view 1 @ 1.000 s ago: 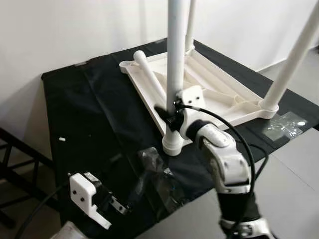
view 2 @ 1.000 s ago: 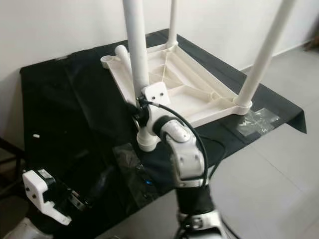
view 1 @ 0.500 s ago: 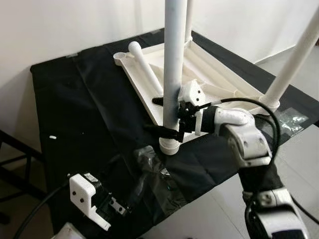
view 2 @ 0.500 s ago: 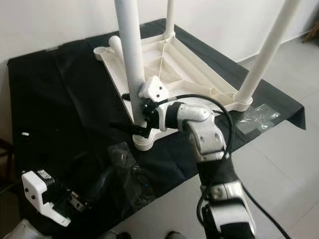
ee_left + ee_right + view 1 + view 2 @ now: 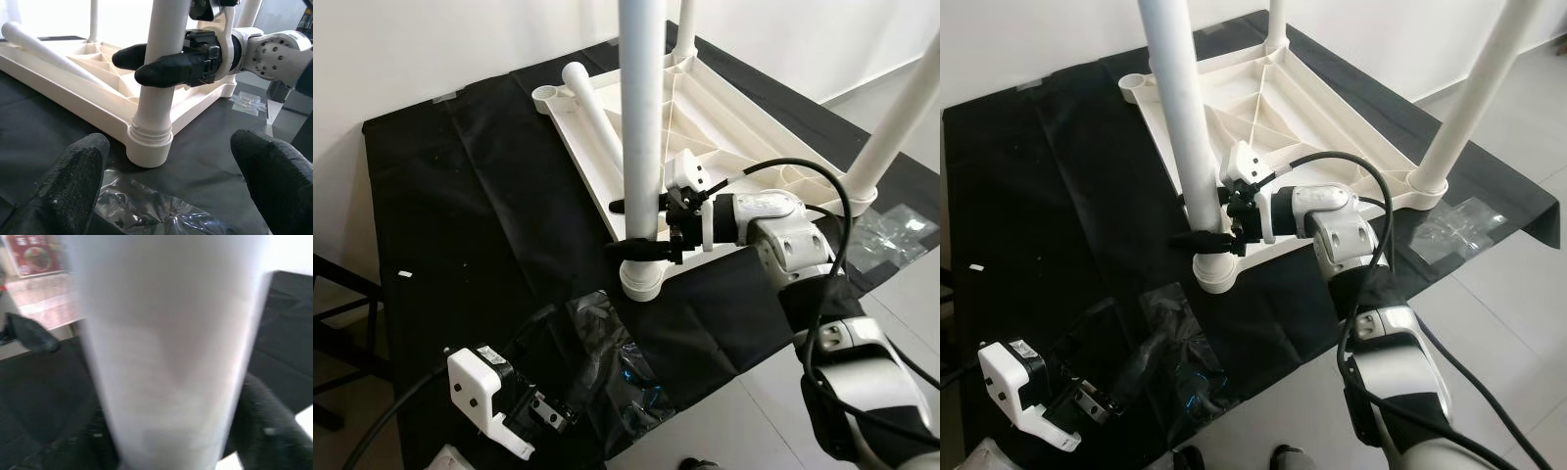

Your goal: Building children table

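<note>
Tabletop (image 5: pixel 724 117), white plastic, lies upside down on a black cloth (image 5: pixel 480 196) that covers the work surface, its ribbed underside facing up. Three legs stand upright in its corner sockets: the near leg (image 5: pixel 642 147) at the corner closest to the robot, a far leg (image 5: pixel 1278 20) at the back, and a right leg (image 5: pixel 891 137) at the right corner. A fourth, loose leg (image 5: pixel 597 127) lies flat along the tabletop's left rim, its rounded end near the empty socket (image 5: pixel 546 95) at the far left corner.

Right gripper (image 5: pixel 631 227) reaches in from the right, level with the lower part of the near leg just above its socket collar (image 5: pixel 642 279); its two black fingers (image 5: pixel 171 68) sit one on each side of the leg, clasping it. In the right wrist view the leg is a blurred white column close to the lens.

Left gripper (image 5: pixel 548 416) hovers low at the near left edge of the cloth, beside crumpled clear plastic wrap (image 5: pixel 626 362), its fingers (image 5: pixel 80 171) spread wide and holding nothing. Another clear wrap (image 5: pixel 891 230) lies on the cloth by the right leg
</note>
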You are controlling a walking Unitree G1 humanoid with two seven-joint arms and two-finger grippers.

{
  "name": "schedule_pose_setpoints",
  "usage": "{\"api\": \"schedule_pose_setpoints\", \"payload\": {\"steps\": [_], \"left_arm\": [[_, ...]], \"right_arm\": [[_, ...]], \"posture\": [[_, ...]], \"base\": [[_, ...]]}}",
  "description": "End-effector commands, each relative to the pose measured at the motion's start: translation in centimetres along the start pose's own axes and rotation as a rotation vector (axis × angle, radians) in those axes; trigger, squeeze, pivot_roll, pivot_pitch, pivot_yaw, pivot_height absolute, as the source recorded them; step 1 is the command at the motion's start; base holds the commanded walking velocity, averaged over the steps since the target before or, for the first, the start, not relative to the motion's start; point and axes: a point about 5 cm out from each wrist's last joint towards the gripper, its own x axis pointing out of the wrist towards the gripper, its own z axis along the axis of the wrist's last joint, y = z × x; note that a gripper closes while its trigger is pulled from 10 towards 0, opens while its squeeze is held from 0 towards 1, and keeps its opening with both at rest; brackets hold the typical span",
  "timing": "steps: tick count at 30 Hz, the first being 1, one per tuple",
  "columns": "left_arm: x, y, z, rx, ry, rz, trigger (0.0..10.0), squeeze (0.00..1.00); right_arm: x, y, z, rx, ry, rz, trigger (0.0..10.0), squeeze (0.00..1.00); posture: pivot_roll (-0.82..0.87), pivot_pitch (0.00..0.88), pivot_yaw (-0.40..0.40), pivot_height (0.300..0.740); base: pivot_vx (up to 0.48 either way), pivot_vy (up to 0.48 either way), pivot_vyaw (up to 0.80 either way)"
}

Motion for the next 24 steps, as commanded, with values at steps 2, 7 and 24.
{"api": "schedule_pose_setpoints", "payload": {"steps": [2, 7, 24], "left_arm": [[-0.4, -0.1, -0.1, 0.005, 0.033, -0.002, 10.0, 0.00], [-0.4, -0.1, -0.1, 0.005, 0.035, -0.001, 10.0, 0.00], [-0.2, 0.4, -0.6, 0.002, 0.035, 0.001, 10.0, 0.00]], "right_arm": [[0.1, 0.0, 0.2, -0.019, -0.020, 0.060, 0.0, 0.00], [0.1, 0.0, 0.1, -0.019, -0.025, 0.078, 0.0, 0.00], [3.6, 9.3, -7.8, 0.371, 0.120, -0.932, 0.0, 0.00]], "posture": [[0.05, 0.228, 0.054, 0.740], [0.05, 0.227, 0.056, 0.740], [-0.01, 0.173, 0.055, 0.740]], "base": [[0.000, 0.000, 0.00], [0.000, 0.000, 0.00], [0.000, 0.000, 0.00]]}}
